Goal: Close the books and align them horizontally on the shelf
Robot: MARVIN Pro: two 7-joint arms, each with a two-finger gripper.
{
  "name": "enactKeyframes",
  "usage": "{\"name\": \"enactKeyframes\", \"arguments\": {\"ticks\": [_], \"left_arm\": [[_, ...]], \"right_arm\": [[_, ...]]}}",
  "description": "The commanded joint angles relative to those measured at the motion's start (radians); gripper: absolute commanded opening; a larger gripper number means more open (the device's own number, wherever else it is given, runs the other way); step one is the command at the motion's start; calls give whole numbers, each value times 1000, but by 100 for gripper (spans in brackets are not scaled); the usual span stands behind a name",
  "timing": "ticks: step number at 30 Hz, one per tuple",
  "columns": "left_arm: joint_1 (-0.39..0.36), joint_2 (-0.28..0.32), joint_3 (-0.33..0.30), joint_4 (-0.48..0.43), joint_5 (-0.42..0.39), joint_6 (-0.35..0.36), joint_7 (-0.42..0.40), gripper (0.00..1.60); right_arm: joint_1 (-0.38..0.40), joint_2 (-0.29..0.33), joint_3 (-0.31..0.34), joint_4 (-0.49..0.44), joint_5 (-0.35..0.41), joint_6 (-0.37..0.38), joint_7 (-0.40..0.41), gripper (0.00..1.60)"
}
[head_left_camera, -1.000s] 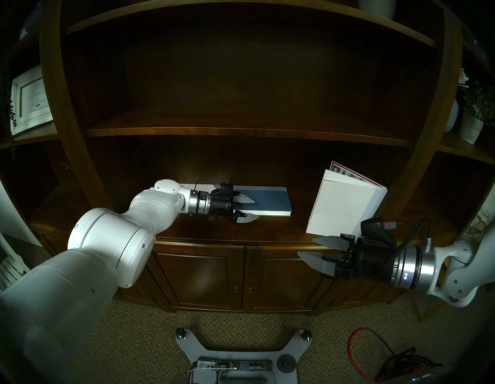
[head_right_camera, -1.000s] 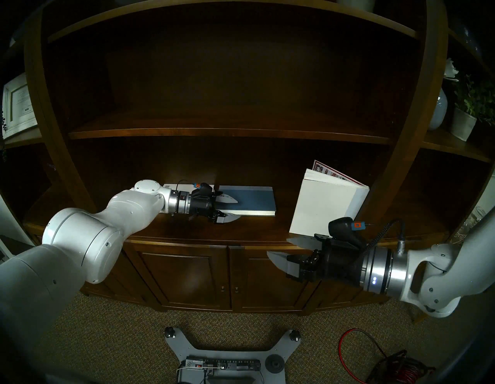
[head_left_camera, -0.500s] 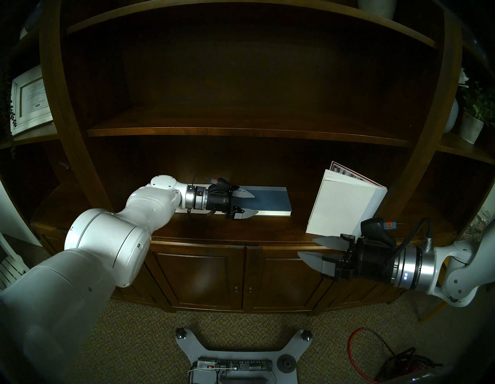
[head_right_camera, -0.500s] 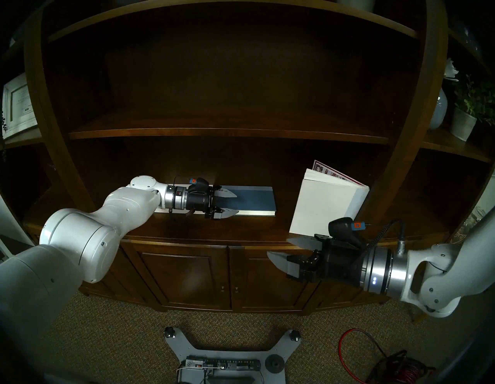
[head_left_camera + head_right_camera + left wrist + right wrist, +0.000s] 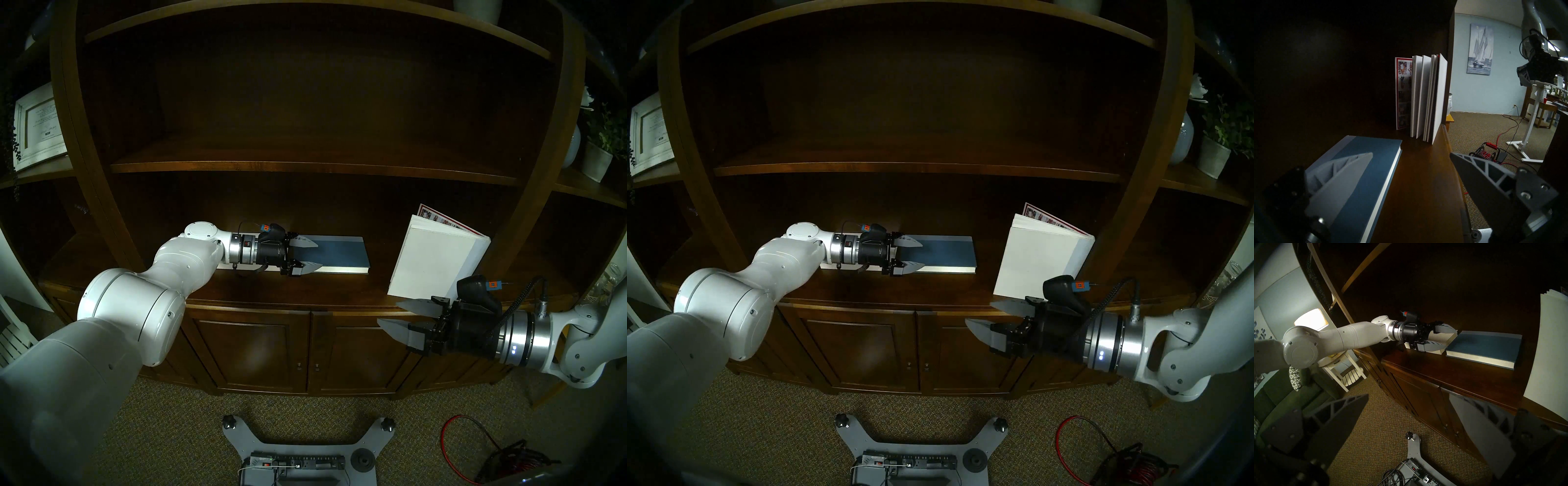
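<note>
A blue book lies shut and flat on the dark wooden shelf. My left gripper hovers open over its left end, one finger above the cover and the other off its front edge. A white book lies flat under that gripper, mostly hidden. A larger white book stands upright and fanned open at the right. My right gripper is open in front of the shelf edge, empty.
A thinner shelf board runs above. The bookcase's right post stands just right of the open book. A framed picture is at left and a potted plant at right. Cabinet doors and a red cable reel are below.
My left gripper has drawn back leftward along the blue book, still open. The right arm and all the books have stayed put.
</note>
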Motion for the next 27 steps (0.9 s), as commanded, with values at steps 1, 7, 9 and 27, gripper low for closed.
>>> {"name": "enactKeyframes", "arguments": {"ticks": [1, 7, 9, 27], "left_arm": [[-18, 1, -20, -46, -22, 3, 1, 160], [-6, 5, -28, -69, -24, 4, 1, 160], [-1, 7, -31, -77, -25, 4, 1, 160], [39, 19, -48, -152, -27, 18, 1, 160]], "right_arm": [[7, 1, 6, -1, 1, -4, 1, 160], [7, 1, 4, 0, 2, -3, 0, 160], [8, 0, 1, 6, 7, -3, -4, 160], [15, -11, 8, 93, 78, 7, -71, 160]]}}
